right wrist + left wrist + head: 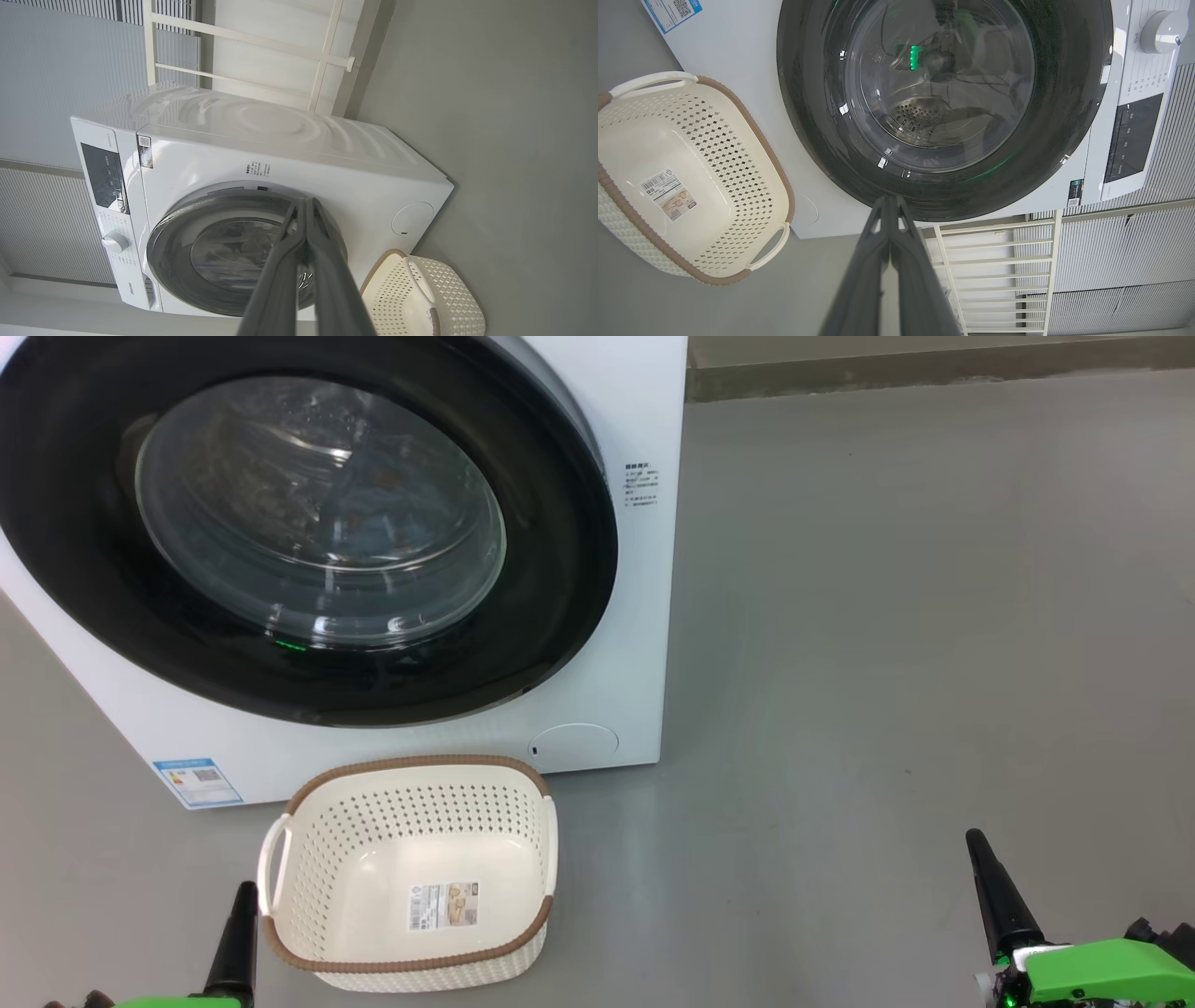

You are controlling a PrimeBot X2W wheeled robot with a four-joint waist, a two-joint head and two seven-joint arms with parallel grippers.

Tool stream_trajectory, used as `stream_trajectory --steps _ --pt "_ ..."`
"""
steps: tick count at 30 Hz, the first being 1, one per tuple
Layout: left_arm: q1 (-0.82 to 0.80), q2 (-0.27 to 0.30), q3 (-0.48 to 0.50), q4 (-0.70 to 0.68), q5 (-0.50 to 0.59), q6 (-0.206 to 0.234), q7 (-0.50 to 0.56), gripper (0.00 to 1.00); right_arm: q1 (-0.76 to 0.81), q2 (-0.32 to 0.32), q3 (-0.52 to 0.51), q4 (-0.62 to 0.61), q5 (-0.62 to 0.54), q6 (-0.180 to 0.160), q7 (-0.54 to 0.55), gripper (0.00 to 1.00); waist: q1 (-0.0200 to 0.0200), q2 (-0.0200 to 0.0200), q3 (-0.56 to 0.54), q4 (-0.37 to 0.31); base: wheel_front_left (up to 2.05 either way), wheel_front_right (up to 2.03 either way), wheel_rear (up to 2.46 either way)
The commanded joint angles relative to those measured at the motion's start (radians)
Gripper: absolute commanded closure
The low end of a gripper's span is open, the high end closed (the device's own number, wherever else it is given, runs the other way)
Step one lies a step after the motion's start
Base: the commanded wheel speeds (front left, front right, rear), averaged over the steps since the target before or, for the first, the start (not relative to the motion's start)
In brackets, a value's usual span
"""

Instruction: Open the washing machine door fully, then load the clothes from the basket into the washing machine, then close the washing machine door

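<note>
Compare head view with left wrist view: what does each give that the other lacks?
Head view: the right gripper, shut, at lower right, plus the stretch of grey floor right of the washing machine. Left wrist view: the control panel, the dial and a white rack beside the machine. Both: the closed door, the empty basket, the blue sticker and the shut left gripper.

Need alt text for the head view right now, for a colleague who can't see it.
A white washing machine with its round black-rimmed door closed stands on a grey floor, with an empty cream basket just in front. The left tool and right tool, both shut, point up from the bottom corners, touching nothing.
</note>
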Motion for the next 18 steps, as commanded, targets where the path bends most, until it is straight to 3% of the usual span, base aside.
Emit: stream_trajectory --steps 1,18 --pt "-0.052 0.01 0.038 -0.015 -0.036 -0.018 0.009 1.0 -0.049 -0.013 0.017 -0.014 0.048 0.002 0.008 1.0 0.0 -0.0001 0.001 -0.001 0.0 0.0 0.0" --pt "-0.074 0.004 0.082 -0.002 -0.203 -0.038 0.051 1.0 -0.081 -0.014 0.008 0.025 0.221 0.002 0.034 1.0 0.0 -0.0001 0.009 -0.006 0.0 0.0 0.0"
